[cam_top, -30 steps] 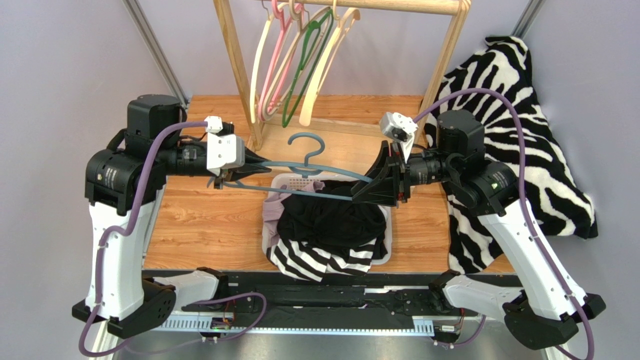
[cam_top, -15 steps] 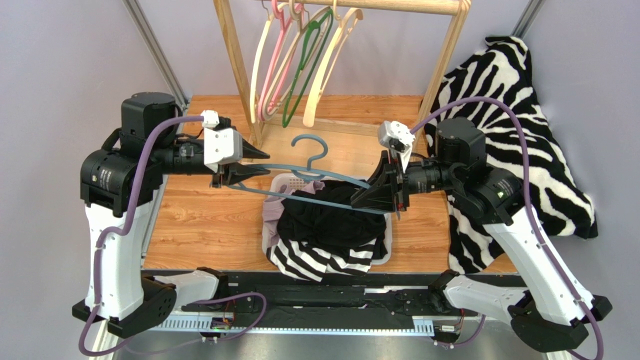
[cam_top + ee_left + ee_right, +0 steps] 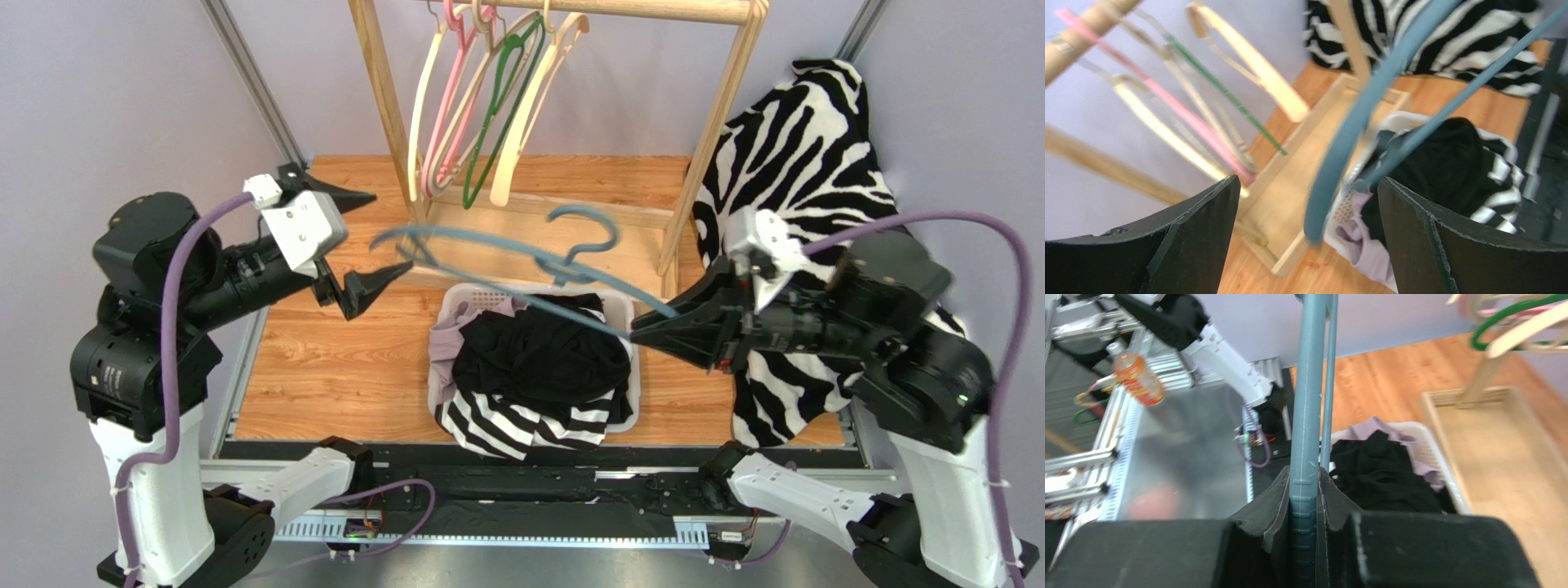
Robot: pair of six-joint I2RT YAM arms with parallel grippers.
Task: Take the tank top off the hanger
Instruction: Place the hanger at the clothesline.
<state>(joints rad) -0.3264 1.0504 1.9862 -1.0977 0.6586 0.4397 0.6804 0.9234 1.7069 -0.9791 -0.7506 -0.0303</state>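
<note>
A bare blue hanger (image 3: 515,263) hangs tilted in the air above the white basket (image 3: 439,374), blurred. My right gripper (image 3: 669,325) is shut on its right end, the bar (image 3: 1309,386) pinched between the fingers (image 3: 1304,490). The black tank top (image 3: 540,361) lies crumpled in the basket, off the hanger. My left gripper (image 3: 390,230) is open at the hanger's left end. In the left wrist view that end (image 3: 1352,122) passes between the wide jaws (image 3: 1306,184) without touching them, with the tank top (image 3: 1444,159) below.
A wooden rack (image 3: 393,110) at the back carries several pink, green and cream hangers (image 3: 491,110). A zebra-striped cloth (image 3: 834,184) is draped at the right. Striped (image 3: 515,423) and lilac garments lie under the tank top. A bottle (image 3: 1137,380) stands on the metal frame.
My left gripper has opened, let go of the hanger and drawn back up and left. The right arm has pulled back to the right, lifting and tilting the hanger; the tank top stays in the basket.
</note>
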